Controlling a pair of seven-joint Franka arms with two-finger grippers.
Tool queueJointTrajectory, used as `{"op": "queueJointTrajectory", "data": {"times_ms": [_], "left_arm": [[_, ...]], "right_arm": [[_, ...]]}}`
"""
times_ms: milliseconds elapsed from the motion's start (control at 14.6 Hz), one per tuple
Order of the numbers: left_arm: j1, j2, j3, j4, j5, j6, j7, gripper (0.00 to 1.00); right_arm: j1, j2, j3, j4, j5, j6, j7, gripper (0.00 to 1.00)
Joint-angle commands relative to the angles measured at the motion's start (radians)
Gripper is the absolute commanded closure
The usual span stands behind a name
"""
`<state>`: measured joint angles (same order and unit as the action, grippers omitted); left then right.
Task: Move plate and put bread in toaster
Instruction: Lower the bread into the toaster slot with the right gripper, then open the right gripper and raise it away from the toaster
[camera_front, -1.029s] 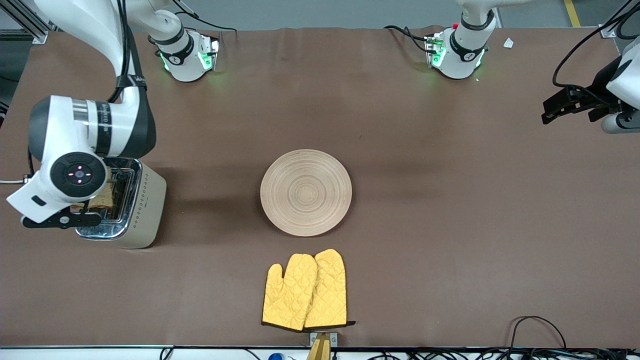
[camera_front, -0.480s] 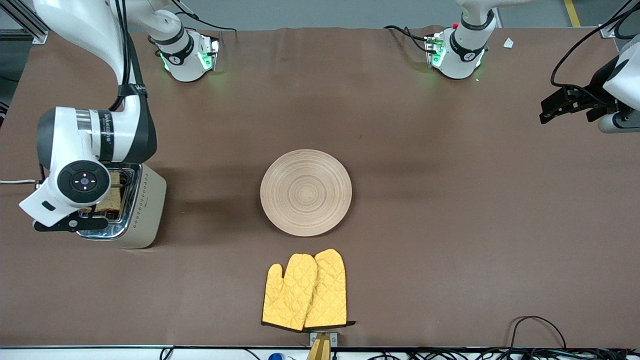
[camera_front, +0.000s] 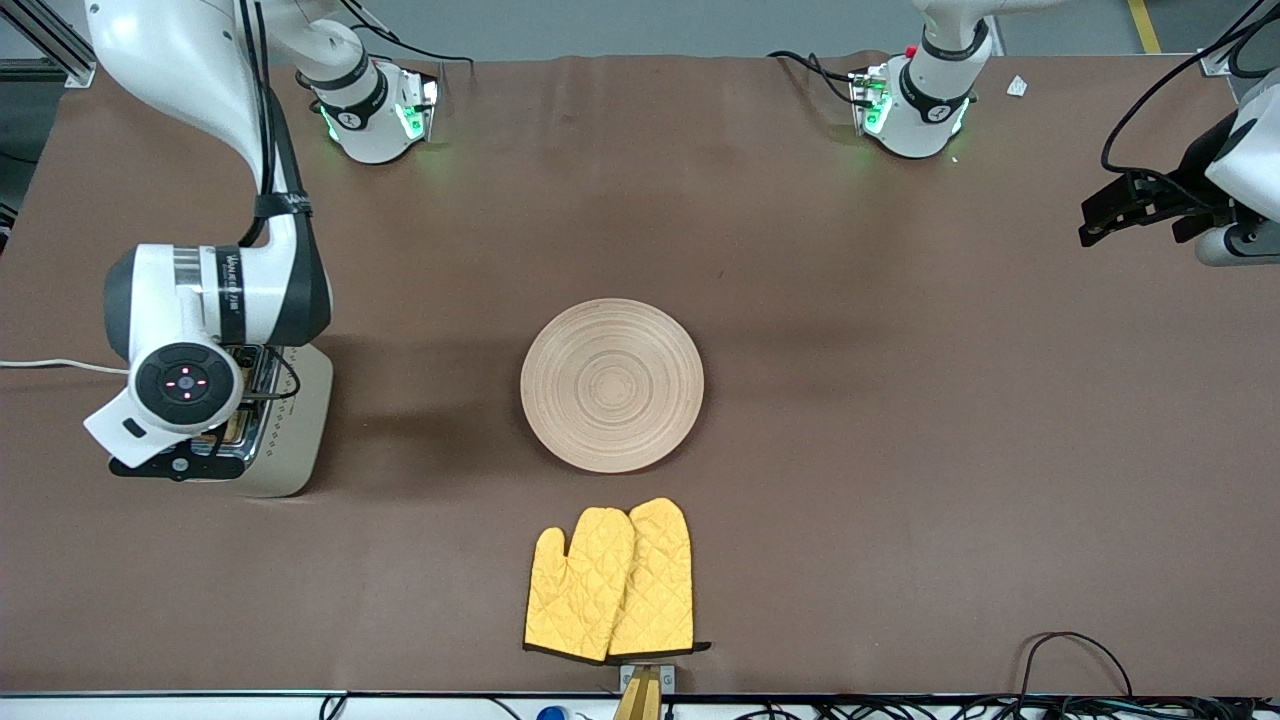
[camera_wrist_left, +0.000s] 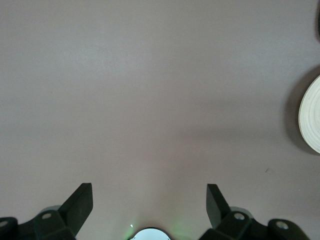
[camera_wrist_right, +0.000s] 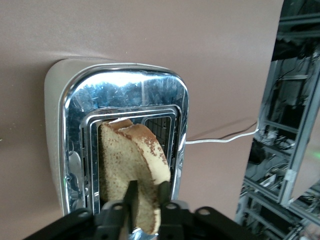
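The toaster (camera_front: 295, 420) stands at the right arm's end of the table, largely hidden under the right wrist. In the right wrist view its chrome top (camera_wrist_right: 80, 105) shows. My right gripper (camera_wrist_right: 146, 192) is letting go of the bread (camera_wrist_right: 131, 160), which stands tilted with its lower end in a toaster slot. The plate (camera_front: 612, 385) lies empty at the table's middle; its rim shows in the left wrist view (camera_wrist_left: 311, 122). My left gripper (camera_front: 1100, 215) waits open and empty over bare table at the left arm's end (camera_wrist_left: 149, 197).
A pair of yellow oven mitts (camera_front: 610, 580) lies nearer the front camera than the plate. The toaster's white cord (camera_front: 60, 365) runs off the table edge (camera_wrist_right: 220, 139). Black cables (camera_front: 1075, 650) lie at the front edge.
My right arm has shifted over the toaster, toward the front camera and the table's middle, with the bread; its wrist now covers more of the toaster. The left arm has barely moved.
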<state>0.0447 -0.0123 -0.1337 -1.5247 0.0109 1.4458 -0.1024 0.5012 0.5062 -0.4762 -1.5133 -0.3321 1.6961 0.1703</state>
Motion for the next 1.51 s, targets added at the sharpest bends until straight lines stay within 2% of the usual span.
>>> {"op": "queueJointTrajectory", "data": {"times_ms": [0, 69, 412, 686, 892, 961, 1029, 1235, 1441], "left_arm": [[0.003, -0.011, -0.003, 0.014, 0.001, -0.033, -0.002, 0.0], [0.001, -0.009, -0.003, 0.024, 0.001, -0.039, -0.003, 0.0], [0.0, -0.008, -0.003, 0.024, 0.001, -0.039, 0.003, 0.0], [0.0, -0.006, -0.001, 0.028, 0.001, -0.039, 0.0, 0.0], [-0.006, -0.008, -0.007, 0.028, 0.006, -0.039, 0.003, 0.0], [-0.003, -0.011, -0.03, 0.025, 0.008, -0.041, 0.001, 0.0], [0.001, -0.014, -0.05, 0.023, 0.023, -0.039, -0.006, 0.0], [0.004, -0.026, -0.083, 0.017, 0.063, -0.035, -0.016, 0.0], [0.01, -0.034, -0.081, 0.014, 0.049, -0.031, -0.031, 0.0]], "right_arm": [[-0.059, -0.02, 0.01, 0.007, 0.129, 0.02, -0.003, 0.1], [-0.075, -0.038, 0.01, 0.008, 0.16, 0.019, -0.008, 0.0], [-0.099, -0.175, 0.008, 0.007, 0.295, -0.036, -0.052, 0.0], [-0.101, -0.293, 0.008, 0.007, 0.311, -0.111, -0.06, 0.0], [-0.13, -0.374, 0.01, -0.001, 0.355, -0.15, -0.077, 0.0], [-0.148, -0.394, 0.02, 0.001, 0.355, -0.164, -0.084, 0.0], [-0.188, -0.412, 0.06, 0.001, 0.355, -0.174, -0.086, 0.0], [-0.431, -0.458, 0.32, -0.005, 0.355, -0.187, -0.086, 0.0], [-0.522, -0.488, 0.424, -0.008, 0.355, -0.22, -0.088, 0.0]]}}
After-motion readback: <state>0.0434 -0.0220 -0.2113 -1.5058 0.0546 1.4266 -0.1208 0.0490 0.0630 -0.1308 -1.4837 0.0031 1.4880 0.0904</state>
